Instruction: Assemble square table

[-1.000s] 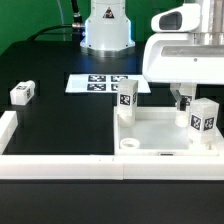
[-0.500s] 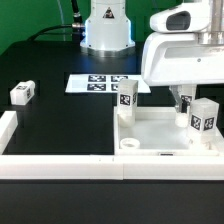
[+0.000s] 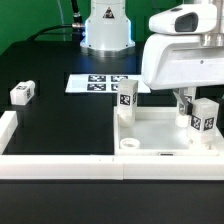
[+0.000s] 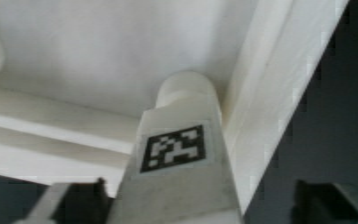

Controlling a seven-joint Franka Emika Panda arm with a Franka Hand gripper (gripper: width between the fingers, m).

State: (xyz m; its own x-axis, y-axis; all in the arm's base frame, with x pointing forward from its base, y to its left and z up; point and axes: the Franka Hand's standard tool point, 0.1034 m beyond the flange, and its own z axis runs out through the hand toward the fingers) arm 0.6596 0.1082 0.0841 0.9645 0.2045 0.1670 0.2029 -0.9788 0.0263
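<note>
The fingers (image 4: 329, 204) stand spread on either side of a white leg (image 4: 179, 140). In the wrist view a wide gap shows only at the right side, so the gripper (image 3: 185, 102) brackets the leg rather than pinching it. This leg (image 3: 203, 118) stands upright inside the tabletop (image 3: 158, 126), close against the rim on the exterior view's right, its tag facing the near side.

The tabletop lies tray-side up on the black table (image 3: 70, 125), to the exterior view's right. A second leg (image 3: 125, 97) stands upright in its far corner on the exterior view's left. A round corner socket (image 3: 129, 145) at the near corner on that side holds nothing.

A third leg (image 3: 23, 93) lies loose on the table, well apart toward the exterior view's left. The marker board (image 3: 98, 83) lies flat farther back. A white border wall (image 3: 60, 165) runs along the near edge.

The arm (image 3: 180, 55) hangs straight down over the far right part of the tabletop, its wrist vertical.
</note>
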